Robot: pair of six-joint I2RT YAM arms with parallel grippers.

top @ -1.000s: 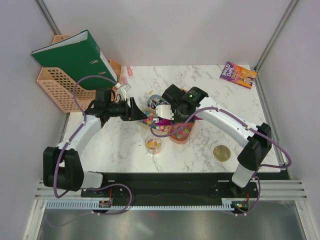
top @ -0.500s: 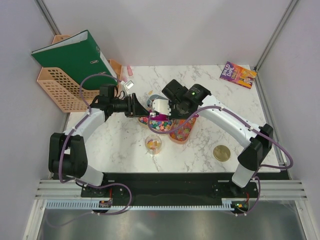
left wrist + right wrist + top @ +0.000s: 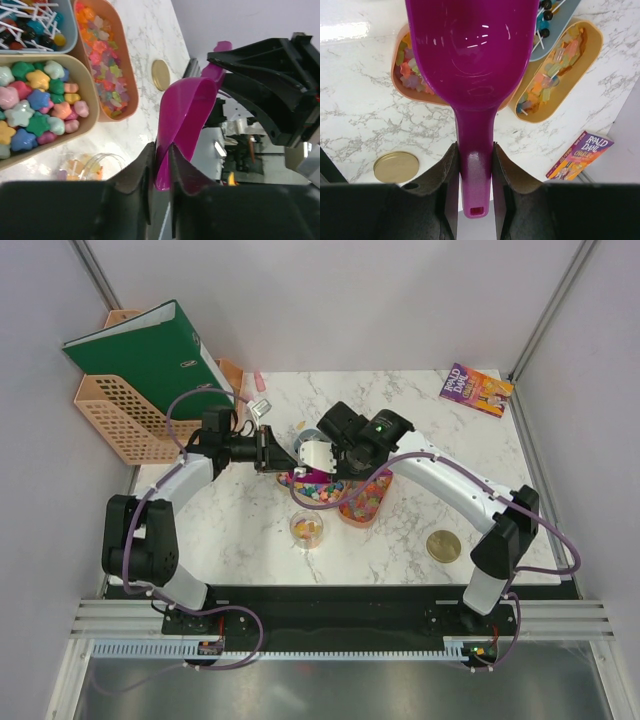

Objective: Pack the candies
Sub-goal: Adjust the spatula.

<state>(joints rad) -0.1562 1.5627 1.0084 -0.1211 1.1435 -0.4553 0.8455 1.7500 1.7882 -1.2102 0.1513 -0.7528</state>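
**Op 1:** Logging hardware off my feed: left arm (image 3: 180, 480) and right arm (image 3: 440, 475) both have white link shells and black joint housings.
**Op 2:** Cabling?
**Op 1:** I see a purple cable (image 3: 190, 398) looping along each arm, and a green light (image 3: 380, 426) on the right wrist block. The left tool (image 3: 160, 155) and right tool (image 3: 475, 150) have matte black fingers.

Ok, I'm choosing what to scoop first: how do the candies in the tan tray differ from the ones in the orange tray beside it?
The tan-tray candies are big, opaque flower shapes in pink, green, blue and yellow. The orange-tray candies are similar-sized, translucent gummies, mostly orange, yellow and pink. The tan-tray and orange-tray candies both crowd in by the dozen. Both lots are loose, unwrapped and multicoloured.
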